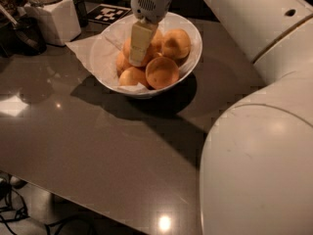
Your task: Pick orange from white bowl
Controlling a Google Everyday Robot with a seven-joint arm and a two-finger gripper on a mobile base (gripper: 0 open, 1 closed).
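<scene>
Oranges [162, 72] lie heaped in the white bowl [198, 47], five or so showing (the pile hides any beneath). The bowl stands on a dark grey table [98, 146] and is lined with crumpled white paper [84, 49], a corner of which spills over the bowl's left rim onto the tabletop.

The gripper [137, 61] hangs straight down over the bowl, left of its centre, its pale cream tip above the fruit. It is over the orange [126, 47] in the middle-left of the heap, which it partly covers. Whether the gripper is clasped on that fruit or loose of it cannot be told from this angle. No fruit is lifted clear; all sit within the bowl's wall.

One orange at the bowl's near side shows a dimpled end turned upward, and another [176, 43] sits toward the bowl's right rim, apart from the gripper.

Behind the bowl and to its left stands a white square jar [55, 19] with a stacked lid; between jar and bowl, flat on the table, lies a black-and-white marker tag [108, 13]. The robot's white arm [254, 170] fills the space to the right of the bowl, running up behind it to the gripper.
</scene>
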